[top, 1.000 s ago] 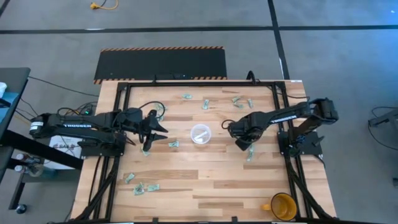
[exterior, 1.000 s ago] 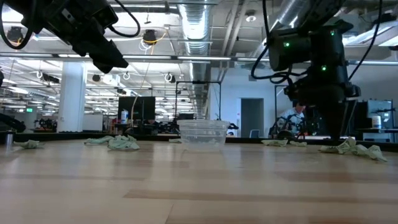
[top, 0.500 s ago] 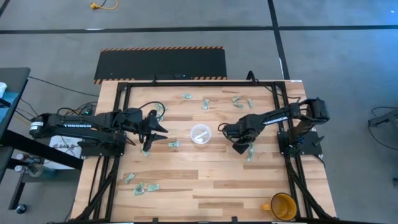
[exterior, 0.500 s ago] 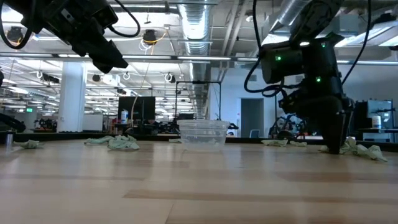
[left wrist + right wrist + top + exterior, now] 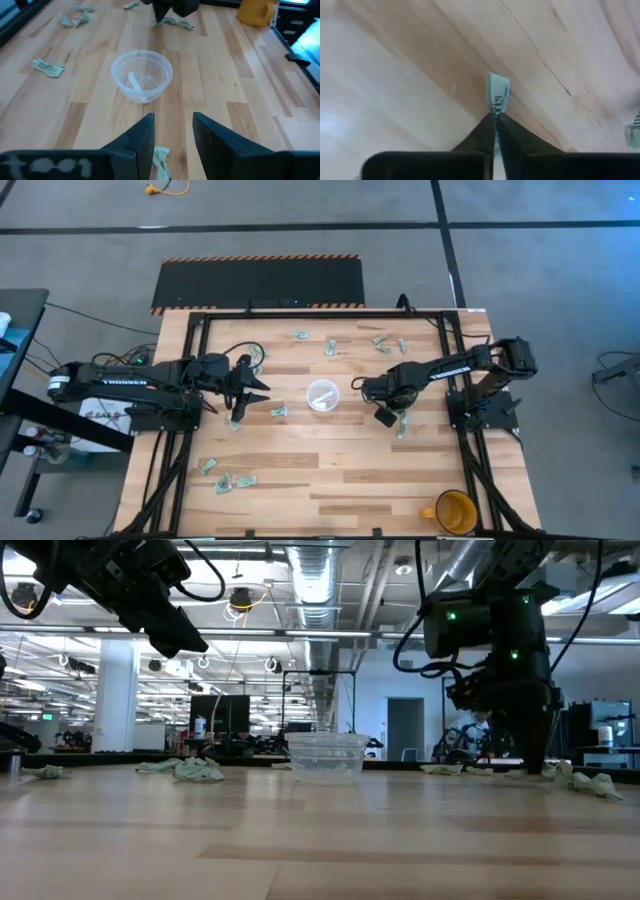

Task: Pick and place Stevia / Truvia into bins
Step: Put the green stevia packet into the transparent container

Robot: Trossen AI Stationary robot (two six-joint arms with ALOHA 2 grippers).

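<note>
the clear cup (image 5: 322, 395) holds one sachet; many others lie around it. right of the cup, the right gripper (image 5: 496, 118) pinches a sachet (image 5: 498, 95). left of the cup, the left gripper (image 5: 172, 131) waits with fingers apart.

The left arm reached in from its own side, lying nearly level above the surface, wrist pointing toward the middle. Its left pincer (image 5: 252, 391) hung raised, the two dark fingers (image 5: 142, 142) set apart with a clear gap between them. The right arm was bent at the elbow and folded inward, wrist tipped steeply down. Its right pincer (image 5: 384, 416) stood close to the surface, fingers (image 5: 487, 135) pressed together at the tips on a pale green sachet (image 5: 498, 95).
</note>
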